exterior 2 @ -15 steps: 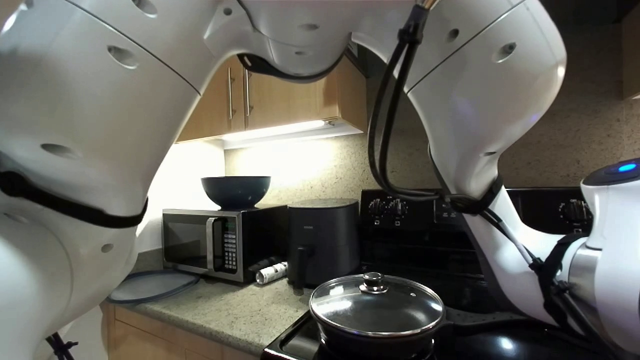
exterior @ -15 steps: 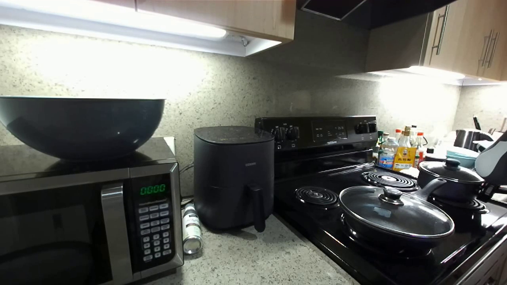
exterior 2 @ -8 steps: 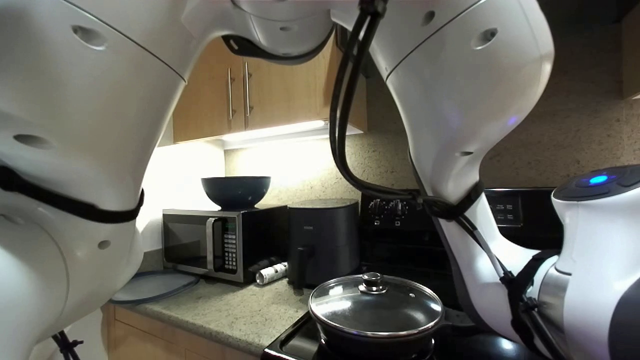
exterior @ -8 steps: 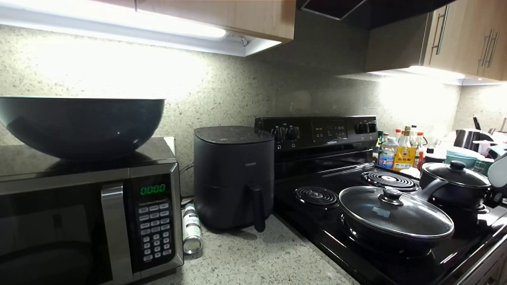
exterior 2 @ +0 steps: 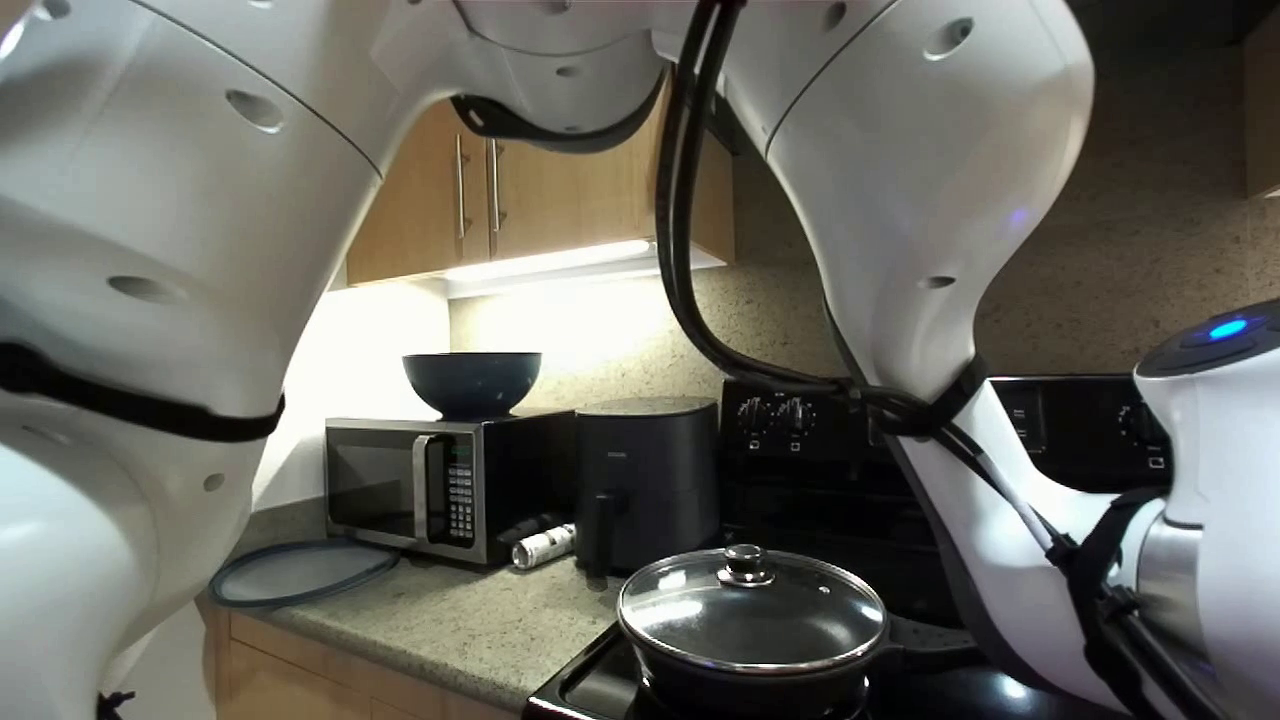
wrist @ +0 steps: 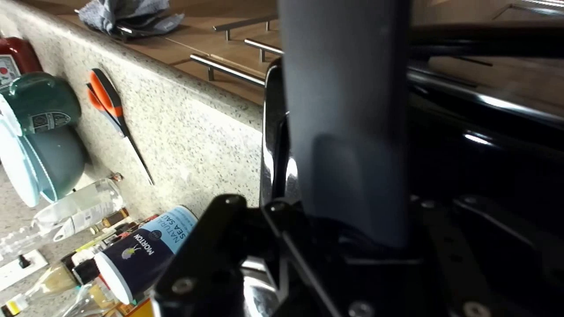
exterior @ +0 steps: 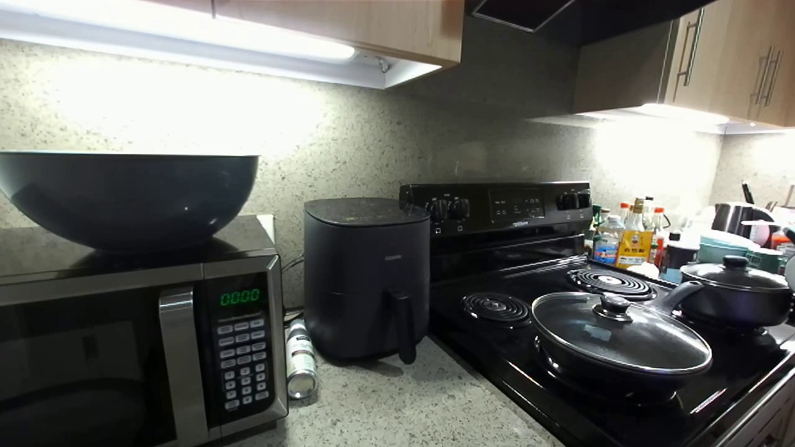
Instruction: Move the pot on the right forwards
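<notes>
While the claw [wrist: 350, 229] grips its handle [wrist: 348, 101], the pot [exterior: 734, 298] has shifted forward.

A long lamp [exterior: 273, 40] under the cupboard [exterior: 397, 25] shines so hard in both exterior views that the wall [exterior: 186, 105] below it turns almost white. Another lamp [exterior: 683, 113] lights up the far corner [exterior: 720, 161], but behind the black stove [exterior: 497, 347] it is dim and grey. White shiny spots sit on the glass lid [exterior 2: 755, 615], and a blue light [exterior 2: 1228, 328] glows on the arm [exterior 2: 950, 150]. In the wrist view the dark handle [wrist: 348, 97] is blurry, the counter [wrist: 194, 154] has a bright patch, the words on the salt can [wrist: 150, 246] look clear, and the lower right side is nearly black
</notes>
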